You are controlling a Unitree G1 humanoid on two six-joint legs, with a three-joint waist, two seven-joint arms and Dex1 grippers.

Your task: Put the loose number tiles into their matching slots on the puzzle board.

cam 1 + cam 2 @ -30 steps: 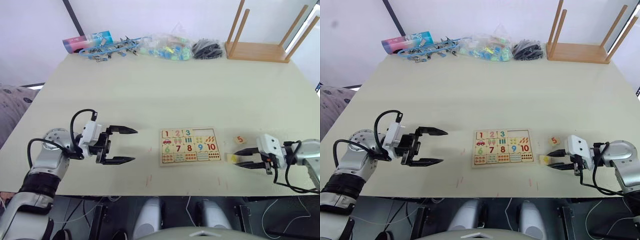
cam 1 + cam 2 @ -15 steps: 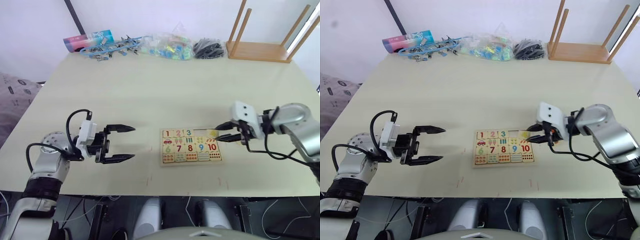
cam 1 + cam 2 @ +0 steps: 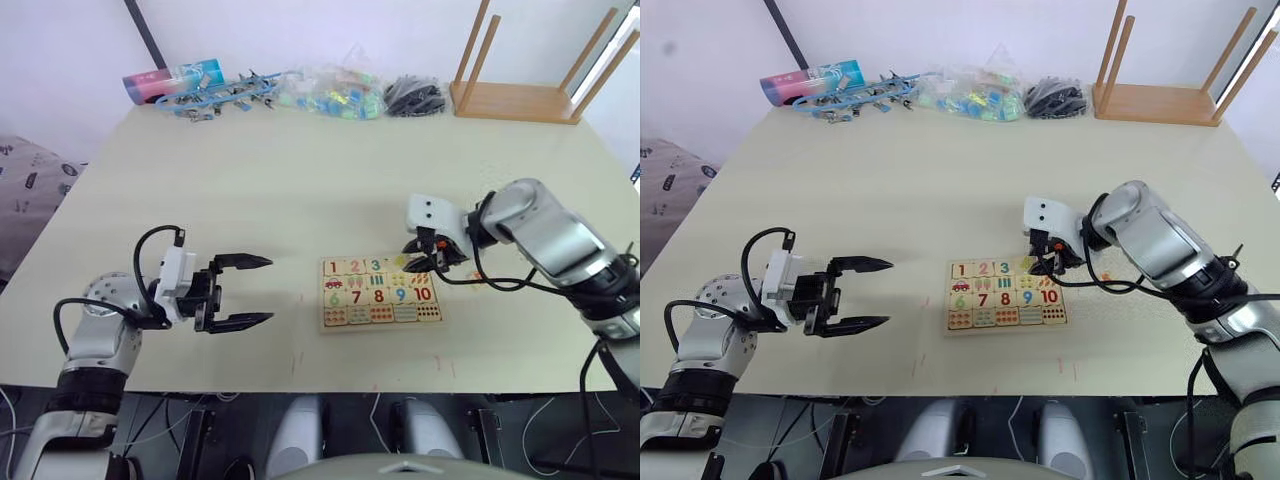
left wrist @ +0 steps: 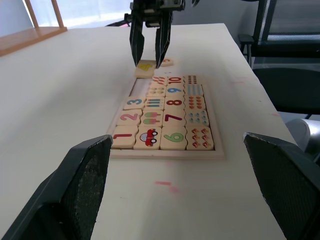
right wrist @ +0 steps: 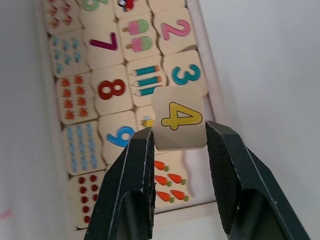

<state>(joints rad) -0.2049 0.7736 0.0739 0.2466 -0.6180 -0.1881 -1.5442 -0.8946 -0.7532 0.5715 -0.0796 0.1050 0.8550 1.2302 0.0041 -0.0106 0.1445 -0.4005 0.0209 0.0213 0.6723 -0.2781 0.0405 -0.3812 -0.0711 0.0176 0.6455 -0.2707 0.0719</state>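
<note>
The puzzle board [image 3: 381,294] lies at the table's front centre, with tiles 1, 2 and 3 [image 5: 185,74] seated in its top row. Beside the 3, the slots [image 4: 138,88] are bare wood. My right gripper [image 3: 414,263] is over the board's top right part, shut on the yellow tile 4 [image 5: 177,118], which hangs just above the slot next to the 3. Tile 5 [image 4: 167,61] lies on the table just past the board's end. My left gripper [image 3: 258,291] stands open and holds nothing, a short way left of the board.
An upturned wooden stool [image 3: 520,100] stands at the back right. Along the back edge lie a black bundle [image 3: 415,97], a clear bag of coloured pieces [image 3: 335,93], blue clips [image 3: 215,95] and a printed tube [image 3: 172,80].
My right gripper took tile 4 off the table at the right and carried it left to the board's top row. The left arm has hardly moved.
</note>
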